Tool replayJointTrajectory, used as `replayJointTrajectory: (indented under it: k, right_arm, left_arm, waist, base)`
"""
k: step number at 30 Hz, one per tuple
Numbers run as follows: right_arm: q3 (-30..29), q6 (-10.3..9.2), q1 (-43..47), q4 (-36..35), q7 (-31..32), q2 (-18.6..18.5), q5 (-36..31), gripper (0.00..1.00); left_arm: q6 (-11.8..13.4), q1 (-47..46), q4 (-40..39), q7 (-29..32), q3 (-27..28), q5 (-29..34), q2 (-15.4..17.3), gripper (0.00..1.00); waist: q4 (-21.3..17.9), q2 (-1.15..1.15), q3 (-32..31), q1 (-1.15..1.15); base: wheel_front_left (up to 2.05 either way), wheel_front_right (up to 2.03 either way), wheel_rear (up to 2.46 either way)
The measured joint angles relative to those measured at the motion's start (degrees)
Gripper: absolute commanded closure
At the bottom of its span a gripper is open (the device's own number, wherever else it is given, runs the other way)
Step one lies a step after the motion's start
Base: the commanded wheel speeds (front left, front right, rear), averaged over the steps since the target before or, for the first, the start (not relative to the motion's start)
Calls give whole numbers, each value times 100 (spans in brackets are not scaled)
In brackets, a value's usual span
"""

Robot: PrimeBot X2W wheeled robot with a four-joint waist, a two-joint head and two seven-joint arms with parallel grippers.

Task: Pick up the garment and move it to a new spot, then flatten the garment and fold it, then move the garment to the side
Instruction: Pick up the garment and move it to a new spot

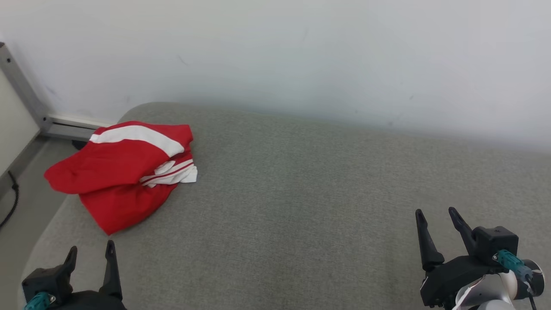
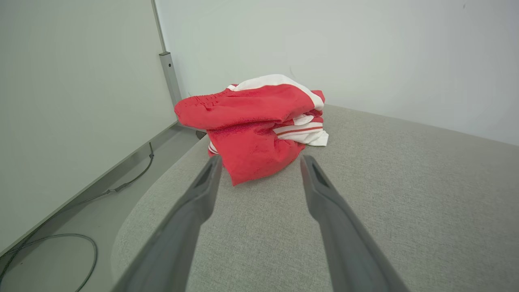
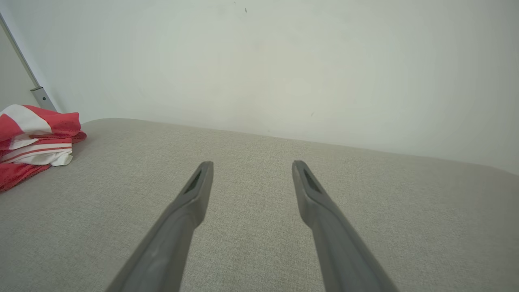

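1. The red garment (image 1: 120, 172), with a broad white band and thin red-and-white stripes, lies crumpled in a heap.
2. It sits at the far left corner of the grey fabric bench (image 1: 301, 193), with one edge overhanging the left side.
3. The left claw (image 1: 91, 246), near left, is spread wide and empty.
4. The right claw (image 1: 435, 211), near right, is wide and empty, well apart from the garment.

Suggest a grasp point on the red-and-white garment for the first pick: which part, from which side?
Probably the near red corner of the garment: it tapers to a flat point aimed at the open left gripper, clear of the bunched white-striped folds. Come low from the robot's side with the left arm; the pile sits far left on the grey cushion.
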Motion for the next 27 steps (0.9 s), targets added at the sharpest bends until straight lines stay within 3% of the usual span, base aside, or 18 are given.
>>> replayJointTrajectory:
  k: [16, 27]
  right_arm:
    - [205, 46, -187, 181, 45, 90, 24, 0]
    - [376, 109, -372, 316, 80, 169, 22, 0]
  left_arm:
    - [0, -10, -12, 82, 47, -20, 9, 0]
    - [-2, 23, -31, 102, 231, -145, 23, 0]
  waist:
    - [1127, 0, -3, 0]
    - [1207, 0, -1, 0]
  base:
    - [0, 0, 0]
    - [0, 0, 0]
